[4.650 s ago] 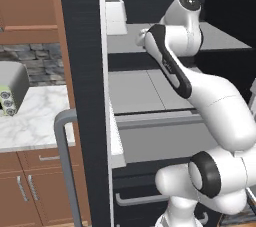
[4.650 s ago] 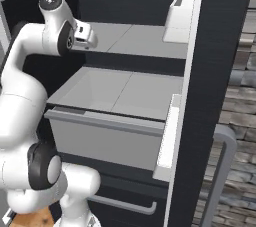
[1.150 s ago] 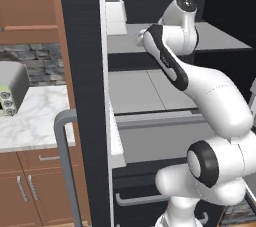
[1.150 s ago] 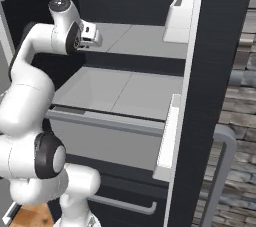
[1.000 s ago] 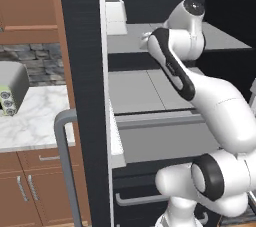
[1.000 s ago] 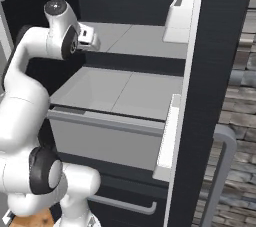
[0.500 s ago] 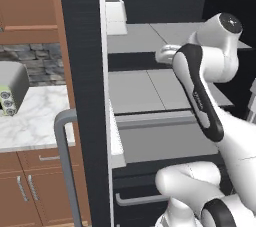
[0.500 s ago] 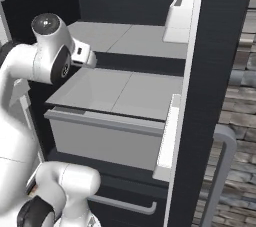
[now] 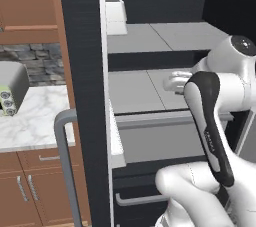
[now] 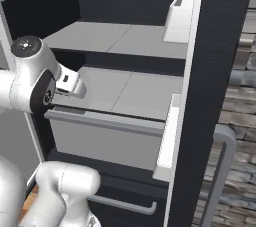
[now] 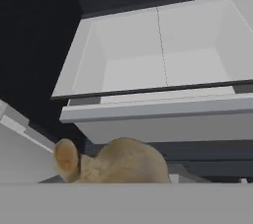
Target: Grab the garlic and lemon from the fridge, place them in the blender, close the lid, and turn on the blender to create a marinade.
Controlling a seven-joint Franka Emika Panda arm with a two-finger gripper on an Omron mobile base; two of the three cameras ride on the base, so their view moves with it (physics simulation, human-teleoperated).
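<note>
My worry is the garlic (image 11: 118, 161) slipping out while I swing the arm away from the fridge (image 9: 82, 96) toward the blender; a lumpy bulb gives poor purchase, and a bump on the drawer (image 11: 158, 114) edge could knock it loose. In the hand view it sits at bottom centre, and I judge the tool (image 10: 75, 87) nearly closed, clamped on it.
</note>
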